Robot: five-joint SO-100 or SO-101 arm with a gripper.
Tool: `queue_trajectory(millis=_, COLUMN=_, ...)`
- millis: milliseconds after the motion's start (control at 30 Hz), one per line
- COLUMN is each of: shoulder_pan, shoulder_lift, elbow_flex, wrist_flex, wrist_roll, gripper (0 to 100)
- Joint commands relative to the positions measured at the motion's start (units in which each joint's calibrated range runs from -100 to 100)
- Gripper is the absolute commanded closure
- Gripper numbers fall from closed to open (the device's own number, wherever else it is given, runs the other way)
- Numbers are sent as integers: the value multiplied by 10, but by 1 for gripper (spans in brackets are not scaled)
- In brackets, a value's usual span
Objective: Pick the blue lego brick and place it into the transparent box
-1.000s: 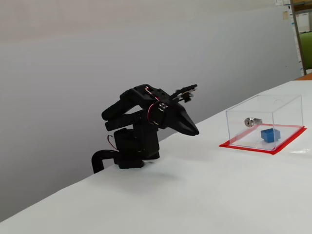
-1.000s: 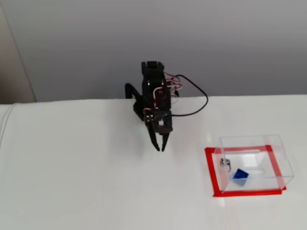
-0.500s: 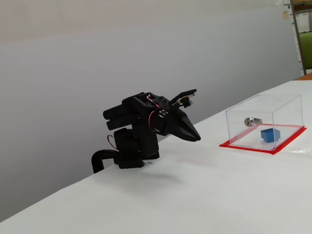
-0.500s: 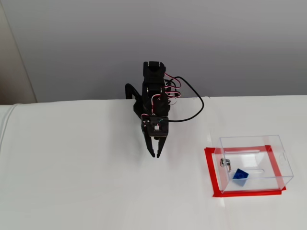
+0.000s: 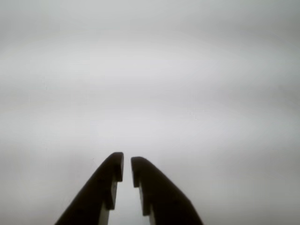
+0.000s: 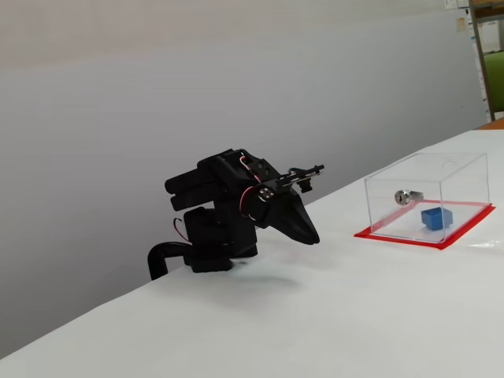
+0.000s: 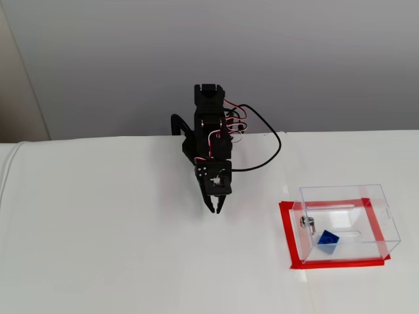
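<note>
The blue lego brick (image 6: 435, 217) lies inside the transparent box (image 6: 457, 169), on its floor near the small silver lock (image 6: 406, 196). In the other fixed view the brick (image 7: 328, 240) sits inside the box (image 7: 386, 222), right of the arm. My gripper (image 7: 215, 209) is folded down close to the arm's base, its tips near the white table, well apart from the box. Its fingers are shut and empty. In the wrist view the two dark fingers (image 5: 115, 169) nearly touch, with only blurred white surface ahead. In a fixed view the gripper (image 6: 313, 239) points down and right.
The box stands on a red base rim (image 7: 285, 235) on the white table (image 7: 98, 248). A black cable (image 7: 272, 140) loops from the arm toward the back. A grey wall runs behind the table's far edge.
</note>
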Motion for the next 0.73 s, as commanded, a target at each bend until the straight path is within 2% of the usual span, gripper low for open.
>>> queue_trajectory(millis=0, shoulder_pan=-5, shoulder_lift=-7, elbow_flex=8, wrist_flex=1, wrist_roll=3, gripper=98)
queue_trajectory(millis=700, shoulder_pan=-6, shoulder_lift=-5, elbow_flex=7, wrist_flex=1, wrist_roll=3, gripper=98)
